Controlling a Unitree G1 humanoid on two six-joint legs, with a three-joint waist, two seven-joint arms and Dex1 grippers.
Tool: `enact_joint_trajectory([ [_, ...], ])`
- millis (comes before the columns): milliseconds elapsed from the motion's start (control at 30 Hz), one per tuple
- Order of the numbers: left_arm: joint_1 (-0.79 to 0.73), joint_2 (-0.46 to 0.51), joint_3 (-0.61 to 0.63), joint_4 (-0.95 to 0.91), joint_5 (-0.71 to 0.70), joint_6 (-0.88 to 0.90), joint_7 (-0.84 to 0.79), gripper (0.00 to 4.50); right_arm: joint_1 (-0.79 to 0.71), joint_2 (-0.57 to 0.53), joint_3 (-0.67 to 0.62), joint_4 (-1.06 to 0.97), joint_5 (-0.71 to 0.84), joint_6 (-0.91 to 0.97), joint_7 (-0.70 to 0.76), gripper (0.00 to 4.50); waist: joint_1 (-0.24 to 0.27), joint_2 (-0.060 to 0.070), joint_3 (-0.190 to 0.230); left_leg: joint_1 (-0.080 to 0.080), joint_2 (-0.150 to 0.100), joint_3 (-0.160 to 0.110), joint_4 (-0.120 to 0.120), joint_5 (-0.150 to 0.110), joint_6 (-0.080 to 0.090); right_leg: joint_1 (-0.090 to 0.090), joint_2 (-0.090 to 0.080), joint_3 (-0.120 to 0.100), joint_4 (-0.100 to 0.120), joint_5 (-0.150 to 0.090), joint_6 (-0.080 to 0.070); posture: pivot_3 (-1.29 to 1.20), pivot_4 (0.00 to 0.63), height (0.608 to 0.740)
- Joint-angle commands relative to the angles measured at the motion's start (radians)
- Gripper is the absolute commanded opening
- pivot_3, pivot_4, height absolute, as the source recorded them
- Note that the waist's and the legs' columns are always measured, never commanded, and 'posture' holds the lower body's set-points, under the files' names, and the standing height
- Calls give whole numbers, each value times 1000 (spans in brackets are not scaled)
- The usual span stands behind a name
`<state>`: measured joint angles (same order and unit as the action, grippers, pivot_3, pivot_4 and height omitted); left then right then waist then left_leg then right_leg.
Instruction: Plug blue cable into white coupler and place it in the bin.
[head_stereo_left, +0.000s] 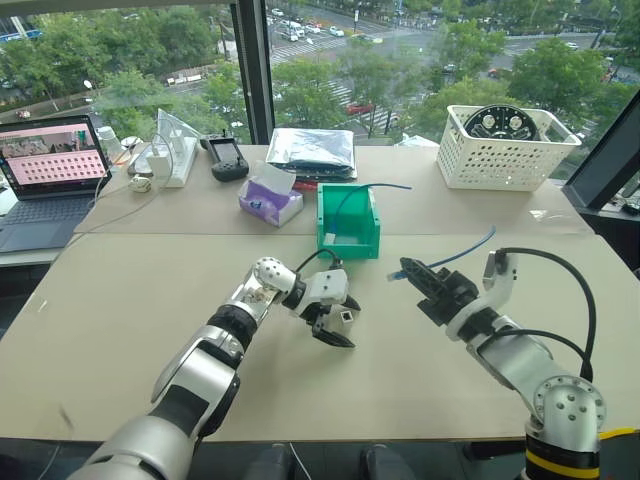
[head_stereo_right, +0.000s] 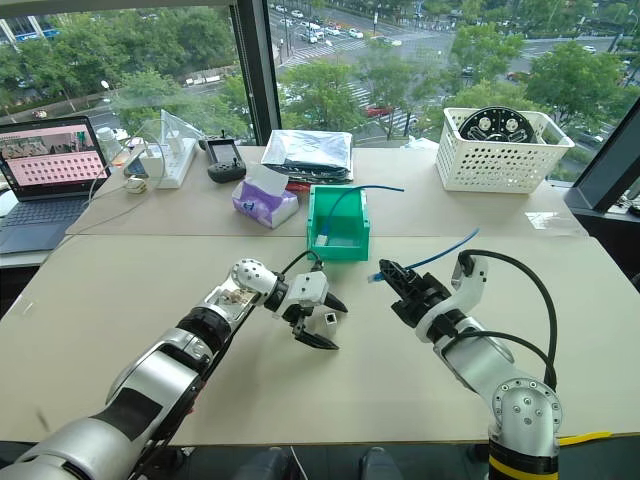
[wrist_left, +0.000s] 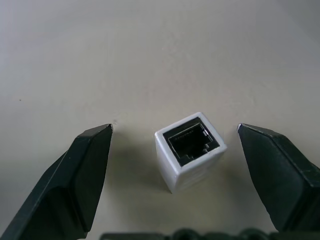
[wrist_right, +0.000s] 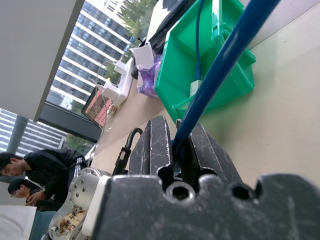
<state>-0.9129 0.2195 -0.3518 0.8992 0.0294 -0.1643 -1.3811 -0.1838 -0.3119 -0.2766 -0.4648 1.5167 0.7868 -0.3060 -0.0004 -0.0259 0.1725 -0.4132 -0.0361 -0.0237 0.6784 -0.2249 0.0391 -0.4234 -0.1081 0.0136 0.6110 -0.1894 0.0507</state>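
Currently, coupler: the white coupler (wrist_left: 190, 150) stands on the table (head_stereo_left: 150, 290) between the fingers of the left gripper (head_stereo_left: 335, 328), socket opening facing up toward the wrist camera; neither finger touches it.
Left gripper: spread wide, one black fingertip on each side of the coupler with table showing in both gaps, so nothing is held.
Right gripper (head_stereo_right: 398, 277): pressed together and pinching the blue cable (head_stereo_left: 470, 247) close to its plug end, raised above the table to the right of the left gripper.
Cable: it runs up and back from the closed jaws; the plug tip itself is visible in the head views, sticking out to the left of the jaws.
Bin: the bin (head_stereo_left: 349, 222) sits just beyond the two grippers; a blue cable with a pale piece on it already lies inside.
Risk, coupler tipping: the block is small and stands unsupported, so an uneven close would likely knock it over or skate it out from between the fingers.
Risk, socket blocked: if the fingers close across the open face, the plug probably has nowhere to go.
Risk, misaligned plug: the cable is thin and flexible past the jaws, so pushing could bend it rather than seat the plug.
Risk, mix-up: the cable in the bin could be mistaken for the one in hand.
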Motion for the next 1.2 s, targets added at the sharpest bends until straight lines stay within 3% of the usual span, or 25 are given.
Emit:
enact_joint_trajectory([
  [33, 72, 44, 26, -122, -24, 121, 3, 4301, -11, -21, -1, -28, 36, -25, 5, 0, -3, 0, 0, 0, 0, 0, 0, 0, 0, 0, 0, 0, 0, 0, 0, 0, 150, 728],
  [367, 308, 125, 114, -550, -61, 473, 228, 4301, -33, -52, 22, -2, 59, -22, 6, 0, -20, 0, 0, 4, 3, 0, 0, 0, 0, 1, 2, 2, 1, 0, 0, 0, 150, 728],
  [567, 445, 114, 119, -813, -98, 701, 357, 4301, -34, -60, 30, 2, 63, -23, 5, 0, -17, 1, 0, 5, 4, 1, -1, 0, 0, 1, 3, 3, 1, 0, -1, 0, 150, 728],
  [833, 499, 90, 82, -905, -125, 743, 441, 4301, -22, -71, 33, -8, 71, -19, 0, 0, -12, 1, 0, 5, 3, 2, -1, 0, 0, 2, 2, 3, 1, 0, 0, 0, 150, 728],
  [933, 489, 83, 62, -876, -120, 682, 436, 3599, -22, -77, 32, -9, 68, -21, -2, 0, -10, 1, 0, 5, 3, 2, 0, 0, 0, 2, 2, 3, 0, 0, 0, 0, 150, 728],
  [1200, 433, 63, 13, -725, -100, 484, 405, 755, 24, -84, 39, -46, 46, -26, -18, 0, 0, 1, 0, 4, 2, 2, 0, 0, 0, 1, 1, 3, 0, 1, -2, 0, 150, 728],
])
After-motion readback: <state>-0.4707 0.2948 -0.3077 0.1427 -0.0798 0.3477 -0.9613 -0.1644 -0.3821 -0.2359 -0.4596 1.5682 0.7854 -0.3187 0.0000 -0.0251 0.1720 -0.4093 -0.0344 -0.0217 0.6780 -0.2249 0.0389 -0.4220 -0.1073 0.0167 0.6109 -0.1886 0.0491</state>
